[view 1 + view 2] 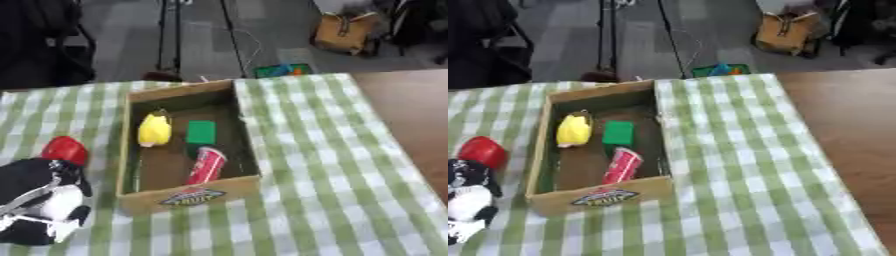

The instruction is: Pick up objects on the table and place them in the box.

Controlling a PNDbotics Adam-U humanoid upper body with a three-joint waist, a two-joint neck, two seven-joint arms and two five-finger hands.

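An open cardboard box (188, 197) stands on the green-checked cloth, a little left of centre. Inside it lie a yellow rounded object (155, 130), a green block (200, 132) and a red can (206, 166) on its side near the front wall. A red rounded object (66, 149) sits just left of the box. My left hand (39, 200), black, is at the lower left directly below the red object and meets its lower edge; it holds a white rounded object, not the red one. My right hand shows in neither view.
The checked cloth (332, 175) stretches bare to the right of the box. Beyond its right edge lies brown wooden tabletop (411, 115). On the floor behind are a tan bag (343, 32), stand legs (171, 35) and a colourful item (282, 70).
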